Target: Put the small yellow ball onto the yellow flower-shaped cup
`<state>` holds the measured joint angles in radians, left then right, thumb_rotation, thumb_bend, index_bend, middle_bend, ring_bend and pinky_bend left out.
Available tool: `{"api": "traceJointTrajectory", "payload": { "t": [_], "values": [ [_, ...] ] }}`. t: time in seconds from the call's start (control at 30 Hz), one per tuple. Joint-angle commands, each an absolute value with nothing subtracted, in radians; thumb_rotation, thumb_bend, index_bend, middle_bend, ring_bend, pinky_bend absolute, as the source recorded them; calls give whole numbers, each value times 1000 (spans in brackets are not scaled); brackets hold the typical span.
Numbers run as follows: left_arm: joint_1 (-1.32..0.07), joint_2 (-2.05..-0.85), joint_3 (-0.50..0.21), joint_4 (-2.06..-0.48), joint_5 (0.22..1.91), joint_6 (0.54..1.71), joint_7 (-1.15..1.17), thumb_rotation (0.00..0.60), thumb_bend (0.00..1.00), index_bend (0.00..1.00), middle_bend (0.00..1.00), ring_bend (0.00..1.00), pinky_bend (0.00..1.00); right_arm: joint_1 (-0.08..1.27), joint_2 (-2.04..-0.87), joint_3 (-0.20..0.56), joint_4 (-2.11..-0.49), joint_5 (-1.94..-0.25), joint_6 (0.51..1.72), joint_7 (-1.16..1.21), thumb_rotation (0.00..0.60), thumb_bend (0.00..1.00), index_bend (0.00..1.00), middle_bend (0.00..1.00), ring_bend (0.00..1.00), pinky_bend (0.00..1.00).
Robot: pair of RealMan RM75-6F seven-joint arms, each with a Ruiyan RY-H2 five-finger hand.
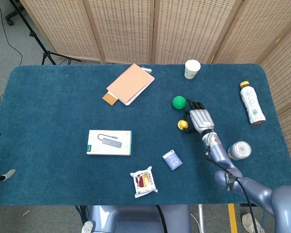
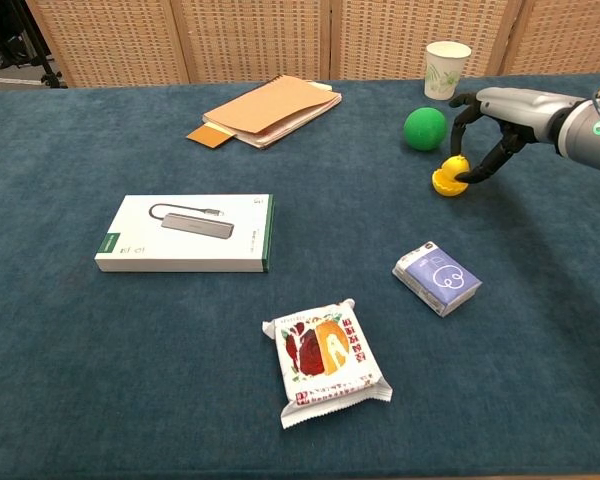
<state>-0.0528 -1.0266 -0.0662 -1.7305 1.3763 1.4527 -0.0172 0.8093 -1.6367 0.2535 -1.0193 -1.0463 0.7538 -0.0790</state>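
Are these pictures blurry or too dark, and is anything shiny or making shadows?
Head view: sharp and evenly lit, faint soft shadows beside the paper cup and bottle. Chest view: also clear, light sheen on the right hand and snack packet; the small yellow ball on the yellow flower-shaped cup stays easy to see.
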Motion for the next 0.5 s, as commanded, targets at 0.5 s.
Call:
{"api": "traceJointTrajectory", "payload": {
  "t": [0.5],
  "values": [
    [-51,-1027,-65,-1730,1381,1458,-18,600,0,0,0,0,0,808,-1620,257,-1059,-1040,750,-88,600,307,408,0,0,0]
  ]
}}
